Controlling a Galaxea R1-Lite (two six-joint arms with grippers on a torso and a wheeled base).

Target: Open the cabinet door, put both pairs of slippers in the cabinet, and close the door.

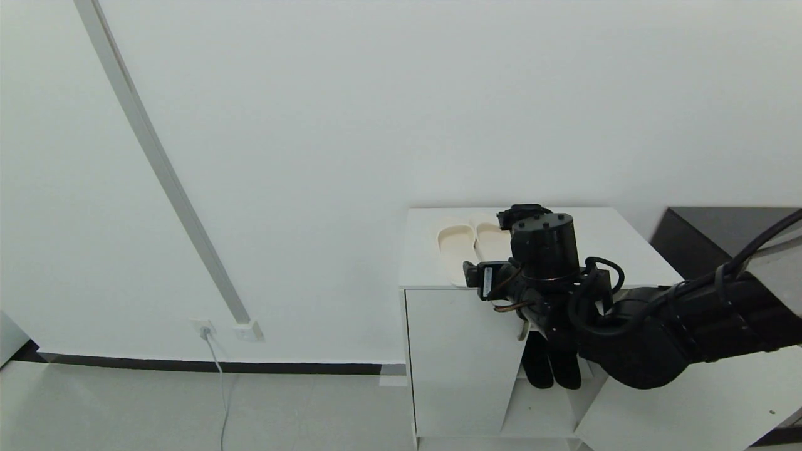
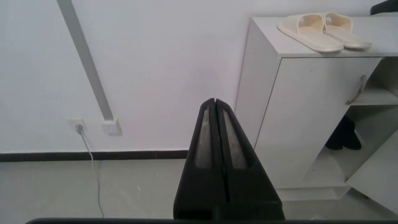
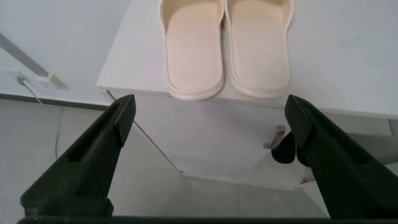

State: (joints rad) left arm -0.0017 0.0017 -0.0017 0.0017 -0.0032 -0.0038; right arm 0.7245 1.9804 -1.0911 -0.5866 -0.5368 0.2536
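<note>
A pair of cream slippers lies side by side on top of the white cabinet. My right gripper is open, hovering just off the cabinet's front edge with both slippers ahead between its spread fingers. A pair of black slippers stands inside the cabinet on the right side, whose door is swung open. The left door is closed. My left gripper is shut on nothing, well away to the cabinet's left.
A metal door handle sits at the closed door's edge. On the wall are a slanted conduit and a socket with a hanging cable. A dark unit stands right of the cabinet. Open floor lies to its left.
</note>
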